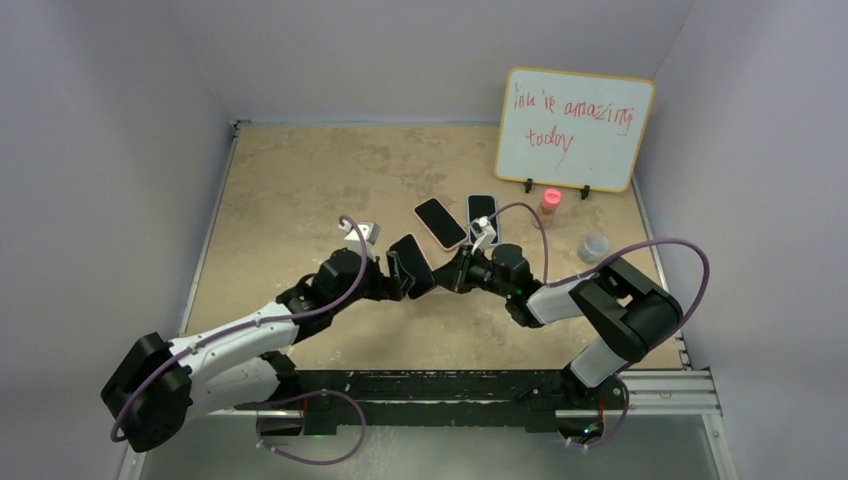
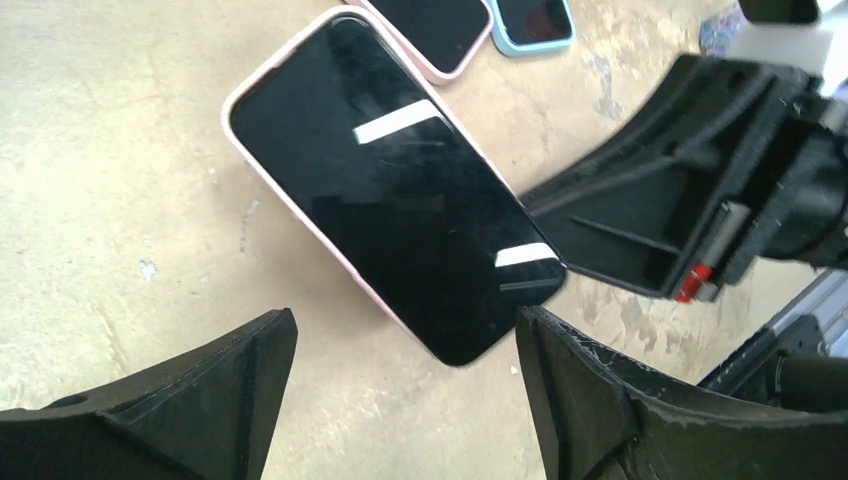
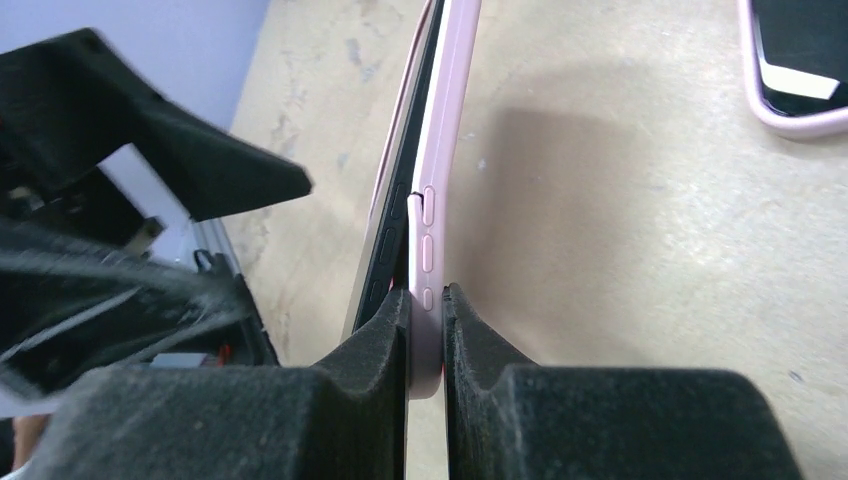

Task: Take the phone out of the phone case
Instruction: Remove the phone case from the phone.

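Since the right gripper [image 3: 427,300] clamps the pale pink silicone case [image 3: 452,120] by its rim, the black glass-fronted phone [image 3: 392,240] — aloft between both arms — peels free toward the left gripper [image 2: 405,320], fingers spread apart.

1. You see the phone [image 2: 400,210] faced in glossy black glass, catching bright reflections.
2. Its phone case [image 3: 445,150] looks like smooth, matt pink rubbery plastic.
3. Your right gripper [image 3: 427,305] and left gripper [image 2: 405,320] are matt black plastic, grainy and scuffed.
4. The bench [image 1: 290,180] is rough, mottled tan board.
5. The whiteboard [image 1: 575,128] at the far right corner is glossy white.
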`<state>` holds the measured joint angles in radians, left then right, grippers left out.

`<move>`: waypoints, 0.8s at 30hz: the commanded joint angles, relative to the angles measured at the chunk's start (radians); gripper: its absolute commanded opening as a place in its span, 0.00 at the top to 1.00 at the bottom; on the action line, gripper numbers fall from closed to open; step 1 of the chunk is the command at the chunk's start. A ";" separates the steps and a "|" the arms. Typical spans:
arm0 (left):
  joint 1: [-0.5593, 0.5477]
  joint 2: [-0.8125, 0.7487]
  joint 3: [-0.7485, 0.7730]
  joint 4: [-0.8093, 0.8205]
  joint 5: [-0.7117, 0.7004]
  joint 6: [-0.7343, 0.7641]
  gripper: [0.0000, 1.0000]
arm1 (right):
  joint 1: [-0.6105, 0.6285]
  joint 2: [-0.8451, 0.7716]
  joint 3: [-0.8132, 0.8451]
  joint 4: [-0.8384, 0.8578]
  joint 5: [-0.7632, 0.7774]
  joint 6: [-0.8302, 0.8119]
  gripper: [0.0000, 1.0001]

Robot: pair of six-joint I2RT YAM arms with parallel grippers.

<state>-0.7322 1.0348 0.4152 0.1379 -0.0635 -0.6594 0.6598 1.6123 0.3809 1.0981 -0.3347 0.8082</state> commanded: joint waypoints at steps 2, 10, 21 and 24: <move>-0.158 0.026 0.127 -0.133 -0.204 0.099 0.16 | -0.005 -0.080 0.082 -0.146 0.075 -0.080 1.00; -0.364 0.267 0.340 -0.246 -0.454 0.224 0.16 | -0.005 -0.091 0.133 -0.291 0.071 -0.081 1.00; -0.393 0.412 0.398 -0.213 -0.493 0.315 0.36 | -0.005 -0.081 0.156 -0.310 0.029 -0.064 1.00; -0.398 0.437 0.405 -0.205 -0.510 0.330 0.36 | -0.005 -0.080 0.161 -0.310 0.024 -0.061 1.00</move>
<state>-1.1187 1.4506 0.7738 -0.0921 -0.5251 -0.3805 0.6598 1.5677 0.4900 0.7353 -0.2802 0.7391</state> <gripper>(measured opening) 0.644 0.142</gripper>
